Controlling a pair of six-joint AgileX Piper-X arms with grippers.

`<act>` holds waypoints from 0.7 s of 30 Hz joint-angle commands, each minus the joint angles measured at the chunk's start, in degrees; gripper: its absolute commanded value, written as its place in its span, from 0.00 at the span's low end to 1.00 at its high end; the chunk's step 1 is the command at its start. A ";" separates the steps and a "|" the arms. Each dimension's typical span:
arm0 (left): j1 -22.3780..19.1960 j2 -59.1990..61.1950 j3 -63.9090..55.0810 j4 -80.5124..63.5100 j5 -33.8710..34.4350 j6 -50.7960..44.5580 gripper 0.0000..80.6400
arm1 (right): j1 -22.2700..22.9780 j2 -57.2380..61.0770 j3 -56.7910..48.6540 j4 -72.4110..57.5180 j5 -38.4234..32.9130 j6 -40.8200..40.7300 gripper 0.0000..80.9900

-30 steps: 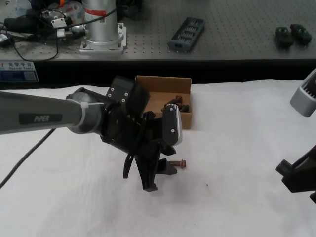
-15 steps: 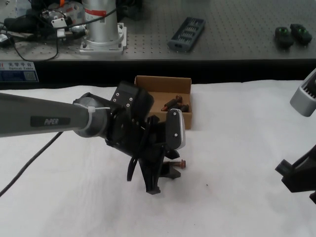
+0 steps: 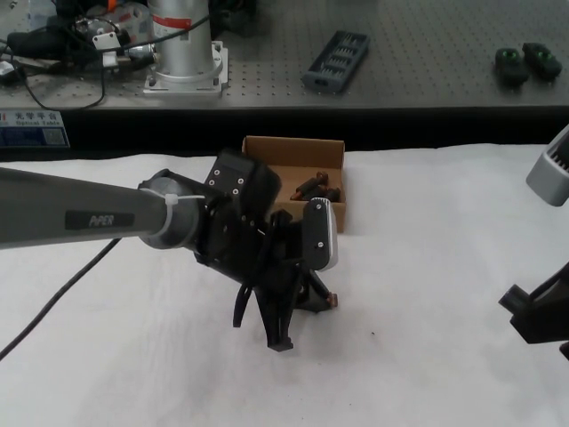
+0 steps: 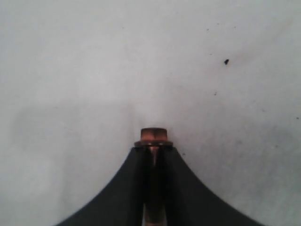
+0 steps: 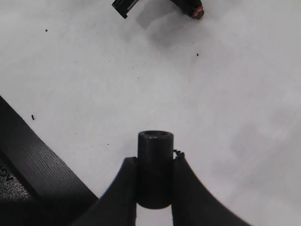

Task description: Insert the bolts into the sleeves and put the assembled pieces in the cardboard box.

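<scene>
Left wrist view showed the left jaws clamped on a bolt (image 4: 153, 134) over the white bench (image 4: 70, 56), near the cardboard box (image 3: 293, 148); the right jaws gripped 1 black sleeve (image 5: 155, 169).

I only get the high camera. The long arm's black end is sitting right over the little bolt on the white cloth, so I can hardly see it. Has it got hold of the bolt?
Observer: Yes. In the left wrist view the bolt is pinched between the left jaws, and its coppery head pokes out just past their tips.
Operator: What about the other arm, way over at the edge? Is it holding something too?
Observer: It is. The right wrist view shows the right jaws shut on a black sleeve, with the sleeve's open end sticking out beyond them.
</scene>
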 commanded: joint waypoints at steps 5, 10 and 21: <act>-1.39 0.39 -2.67 4.07 -6.27 -0.79 0.01 | -0.41 -0.27 -0.04 -0.40 -0.77 0.10 0.04; -2.50 -3.67 -5.13 9.87 -8.82 -4.59 0.01 | -0.38 -0.27 -0.04 -0.57 -0.77 0.10 0.04; -0.25 -19.13 -4.98 17.23 2.90 -29.66 0.01 | -0.38 -0.06 -0.04 -6.44 -5.46 0.96 0.04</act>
